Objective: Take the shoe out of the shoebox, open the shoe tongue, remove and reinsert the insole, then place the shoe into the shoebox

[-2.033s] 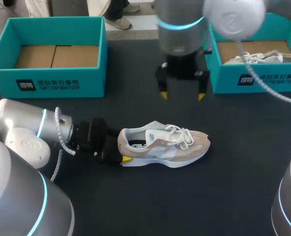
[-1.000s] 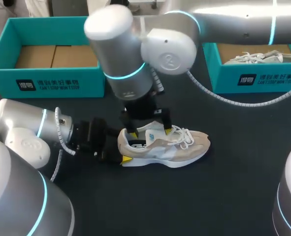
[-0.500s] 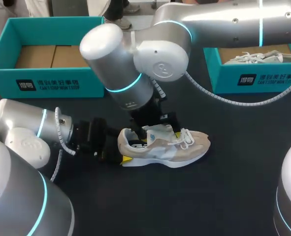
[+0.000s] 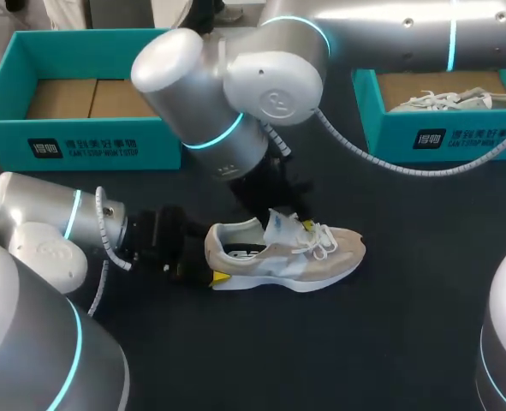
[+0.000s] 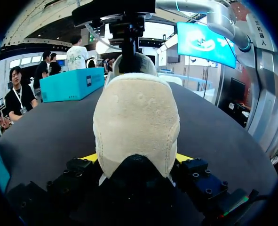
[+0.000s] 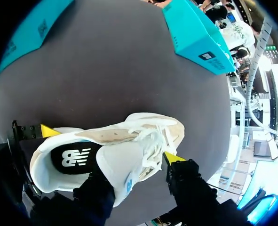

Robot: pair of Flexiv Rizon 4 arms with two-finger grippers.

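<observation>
dark table point(image 4: 407, 342) | left gripper point(image 5: 136, 159) clamped on shoe point(image 4: 321, 257) heel to anchor it | right gripper point(image 6: 138, 169) at upturned tongue point(image 4: 280, 224), closure unclear, exposing insole point(image 6: 75, 157)

The shoe point(image 4: 321, 257) fills the left gripper's point(image 5: 136, 157) fingers point(image 5: 89, 157); the right arm point(image 4: 235, 94) crowds overhead. Beyond the toe point(image 4: 351, 248), table point(image 4: 407, 342) lies open.

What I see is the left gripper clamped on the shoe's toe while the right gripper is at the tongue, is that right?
Not the toe. The left gripper is clamped on the heel of the shoe, as the left wrist view shows, with a yellow tip on either side. The right gripper is at the tongue.
</observation>
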